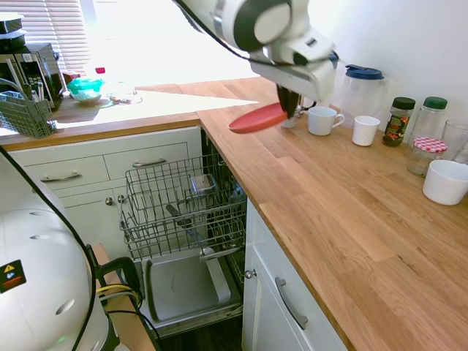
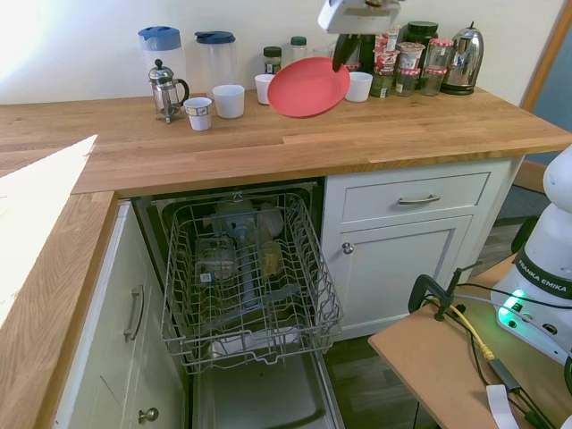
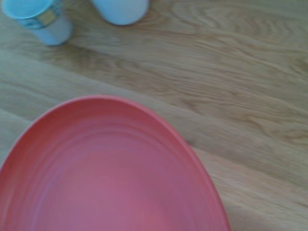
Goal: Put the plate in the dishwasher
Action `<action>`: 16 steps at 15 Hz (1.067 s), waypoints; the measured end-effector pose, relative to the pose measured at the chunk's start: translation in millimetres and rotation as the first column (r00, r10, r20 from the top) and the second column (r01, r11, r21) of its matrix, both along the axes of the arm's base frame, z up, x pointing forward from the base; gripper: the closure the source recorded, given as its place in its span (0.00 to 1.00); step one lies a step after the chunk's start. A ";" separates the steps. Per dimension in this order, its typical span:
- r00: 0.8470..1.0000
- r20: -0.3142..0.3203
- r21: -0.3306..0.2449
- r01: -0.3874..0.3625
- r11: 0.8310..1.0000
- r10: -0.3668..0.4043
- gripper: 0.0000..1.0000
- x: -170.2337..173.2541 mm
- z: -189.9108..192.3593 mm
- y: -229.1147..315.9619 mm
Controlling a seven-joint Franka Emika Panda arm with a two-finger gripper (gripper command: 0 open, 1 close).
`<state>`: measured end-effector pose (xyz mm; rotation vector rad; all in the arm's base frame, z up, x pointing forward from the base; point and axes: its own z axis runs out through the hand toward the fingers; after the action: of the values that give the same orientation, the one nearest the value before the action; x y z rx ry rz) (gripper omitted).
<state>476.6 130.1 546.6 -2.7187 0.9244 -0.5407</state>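
The coral-red plate (image 1: 257, 118) (image 2: 307, 87) hangs tilted in the air above the wooden counter, held by its edge in my gripper (image 1: 289, 102) (image 2: 343, 55), which is shut on it. Seen from the wrist camera, the plate (image 3: 106, 173) fills the lower part of the picture over the wood. The dishwasher (image 1: 183, 212) (image 2: 246, 277) stands open below the counter, its grey wire rack pulled out over the lowered door (image 1: 183, 285). Some items lie in the rack.
White mugs (image 1: 322, 120) (image 2: 228, 100), a French press (image 2: 165, 89), two blue-lidded jugs (image 2: 217, 57), several jars (image 1: 428, 153) and a kettle (image 2: 465, 58) stand along the counter's back. A white bowl (image 1: 445, 181) sits at the right. A grey cutlery basket (image 1: 28, 113) rests on the far counter.
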 end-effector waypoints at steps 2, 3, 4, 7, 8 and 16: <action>0.997 0.025 -0.121 -0.074 0.990 0.078 1.00 -21.7 21.8 76.3; 0.993 0.035 -0.187 -0.107 0.976 0.115 1.00 -34.3 18.1 113.8; 0.988 0.040 -0.258 -0.134 0.957 0.149 1.00 -48.2 4.9 151.0; 0.965 0.047 -0.439 -0.213 0.873 0.259 1.00 -102.3 -65.5 253.1; 0.951 0.059 -0.492 -0.236 0.838 0.302 1.00 -129.5 -88.6 283.3; 0.770 0.257 -0.841 -0.120 0.527 0.585 1.00 -232.8 -205.1 386.2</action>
<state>243.8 516.4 341.5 -3.0024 -0.1560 -1.8429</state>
